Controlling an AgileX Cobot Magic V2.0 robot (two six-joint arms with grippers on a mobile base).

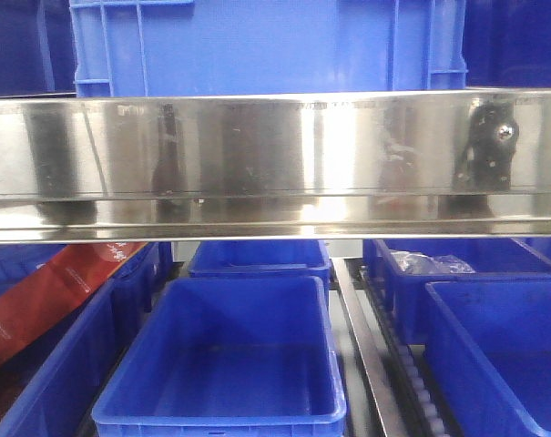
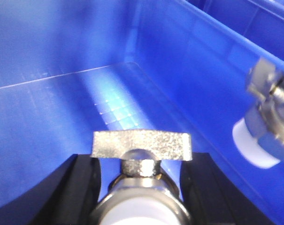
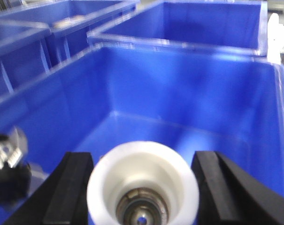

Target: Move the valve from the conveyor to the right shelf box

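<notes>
- Inside the blue box (image 2: 203, 70), low over its floor: left gripper (image 2: 141, 161) clamped on a valve (image 2: 141, 145), T-handle crosswise to the fingers, long axis running straight out toward the box's far corner
- Nearer the box's right wall, a bit blurry: second valve (image 2: 266, 126), white cap pointing down-left
- Above what looks like the same box: right gripper (image 3: 144, 161) closed around that second valve, cap end facing the wrist camera, axis in line with the fingers
- Under both: smooth hard plastic floor, loads of room, walls well apart
- Probably just a release from here, maybe a small bounce or roll
- Conveyor rollers in view between blue boxes
</notes>
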